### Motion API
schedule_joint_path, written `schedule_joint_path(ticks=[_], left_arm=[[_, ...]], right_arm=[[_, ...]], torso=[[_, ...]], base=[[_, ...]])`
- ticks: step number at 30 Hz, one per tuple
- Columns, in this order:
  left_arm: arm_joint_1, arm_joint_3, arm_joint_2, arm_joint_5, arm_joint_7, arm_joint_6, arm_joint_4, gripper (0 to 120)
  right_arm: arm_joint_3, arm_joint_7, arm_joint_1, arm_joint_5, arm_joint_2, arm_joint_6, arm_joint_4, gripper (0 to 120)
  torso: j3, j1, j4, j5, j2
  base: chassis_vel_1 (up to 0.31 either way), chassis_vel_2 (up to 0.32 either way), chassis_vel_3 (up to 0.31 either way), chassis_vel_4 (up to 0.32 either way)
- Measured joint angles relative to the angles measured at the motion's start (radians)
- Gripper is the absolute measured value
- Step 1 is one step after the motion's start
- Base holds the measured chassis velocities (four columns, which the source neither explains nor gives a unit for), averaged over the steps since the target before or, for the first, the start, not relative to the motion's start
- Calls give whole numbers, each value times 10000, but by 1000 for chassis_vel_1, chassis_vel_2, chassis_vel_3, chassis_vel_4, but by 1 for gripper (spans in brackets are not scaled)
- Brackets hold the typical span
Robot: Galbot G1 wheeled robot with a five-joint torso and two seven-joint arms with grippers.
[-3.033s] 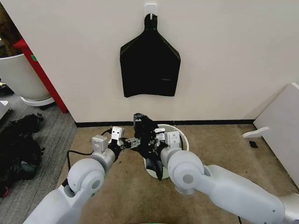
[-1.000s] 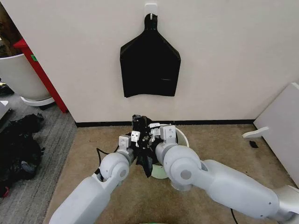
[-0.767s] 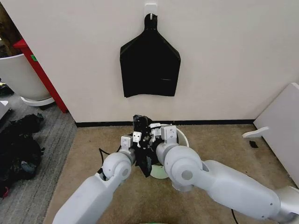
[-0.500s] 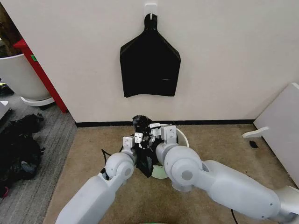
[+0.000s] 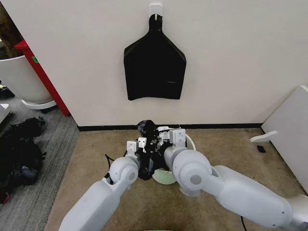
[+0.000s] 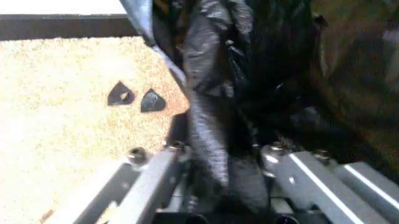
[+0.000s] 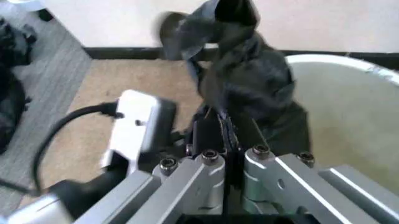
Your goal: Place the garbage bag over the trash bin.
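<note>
Two pincers work one bunch: the left pincer (image 5: 135, 144) is closing on and the right pincer (image 5: 170, 135) holds the garbage bag (image 5: 148, 144), which hangs crumpled at the 9 o'clock edge of the trash bin (image 5: 190, 143) on the floor, its mouth not yet opened. The step calls for spreading: pull the two grips apart toward 9 and 3, lift the film clear of the rim, then lower it over the rolled edge. Thin plastic likely slips or tears, so keep tension even.

Left wrist view: the left pincer (image 6: 227, 161) is closing on a twisted fold of the garbage bag (image 6: 212, 70). Right wrist view: the right pincer (image 7: 231, 154) is pressed together on the garbage bag (image 7: 246, 88), with the trash bin (image 7: 349, 126) interior open beside it, which the head view mostly hides behind the arm.
</note>
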Motion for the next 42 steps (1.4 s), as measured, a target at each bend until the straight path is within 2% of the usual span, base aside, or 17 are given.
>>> schedule_joint_path(ticks=[1,5,24,35,42], left_arm=[[0,0,0,0,0,0,0,16],[37,-20,16,22,8,-40,-18,3],[285,-250,-114,11,-381,-516,-153,2],[705,-1125,538,-111,67,-884,-1437,2],[1031,-2189,1105,-610,282,-756,-2513,2]], right_arm=[[0,0,0,0,0,0,0,0],[402,-224,-238,-172,-339,-61,1,0],[1630,-725,-1288,-542,-1461,-162,644,0],[1948,-1283,-1045,-853,-1859,-129,1362,0],[2053,-1635,-550,-927,-2100,-107,1833,0]], torso=[[0,0,0,0,0],[0,0,-2,0,0],[0,0,-2,-1,0],[0,0,-1,-1,0],[0,0,-1,-2,0]], base=[[0,0,0,0],[0,0,0,0],[0,0,0,0],[0,0,0,0],[0,0,0,0]])
